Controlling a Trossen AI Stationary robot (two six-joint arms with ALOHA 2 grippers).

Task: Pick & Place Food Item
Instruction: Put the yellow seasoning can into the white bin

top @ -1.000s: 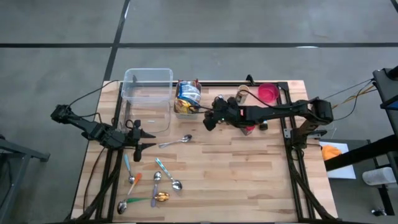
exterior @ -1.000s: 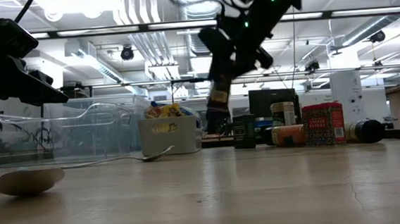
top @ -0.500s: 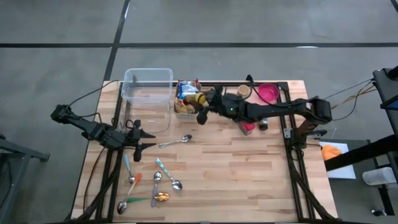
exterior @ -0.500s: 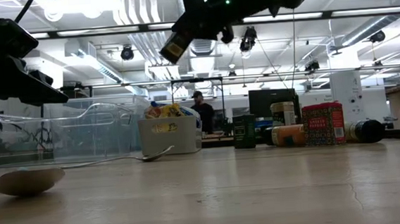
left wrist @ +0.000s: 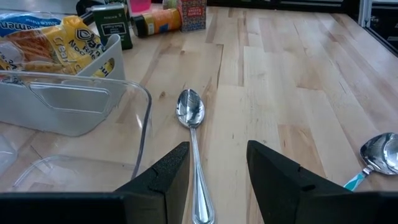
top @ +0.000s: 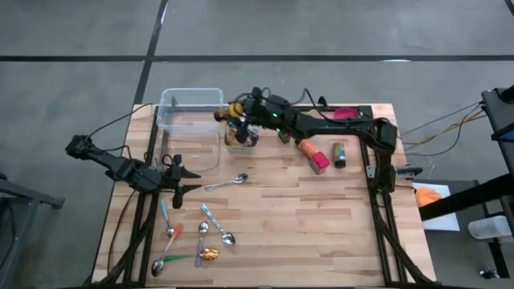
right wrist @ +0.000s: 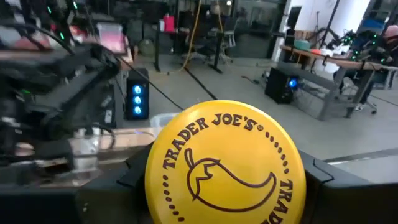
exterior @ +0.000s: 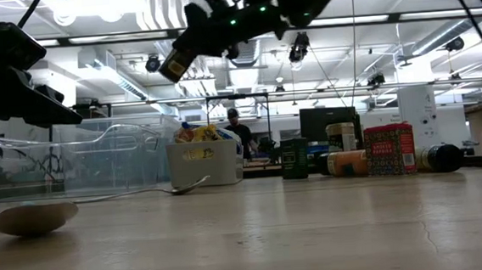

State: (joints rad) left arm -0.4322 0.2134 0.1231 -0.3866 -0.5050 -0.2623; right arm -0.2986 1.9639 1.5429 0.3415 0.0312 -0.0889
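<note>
A jar with a yellow "Trader Joe's" lid [right wrist: 225,165] hangs in the air over the gap between the clear plastic bin [top: 190,120] and the small white bin of snack packets [top: 239,138]. My right gripper [top: 230,113] is shut on it; the low view shows the jar [exterior: 172,67] high above the table. My left gripper [left wrist: 217,168] waits open near the table's left edge, by the clear bin's near corner, with a spoon [left wrist: 191,118] lying on the table ahead of it. My right gripper pinches the jar between its two fingers [right wrist: 134,177], one on each side of the body just behind the lid's rim [right wrist: 155,186]. The fingers reach level from the table's right. The jar lies on its side, lid facing the table's right, lifted clear.
Several spoons [top: 201,237] lie at the near left, and one more spoon [top: 227,183] near the middle. A red tin [top: 315,158], a small dark jar [top: 339,154] and a pink bowl [top: 345,115] sit at the far right. The near right of the table is bare wood.
My right gripper has risen and swung toward the table's left and far edge, from beside the small white bin to above the clear bin's edge. It has tipped from pointing down to level, so the jar has gone from upright to lying on its side.
</note>
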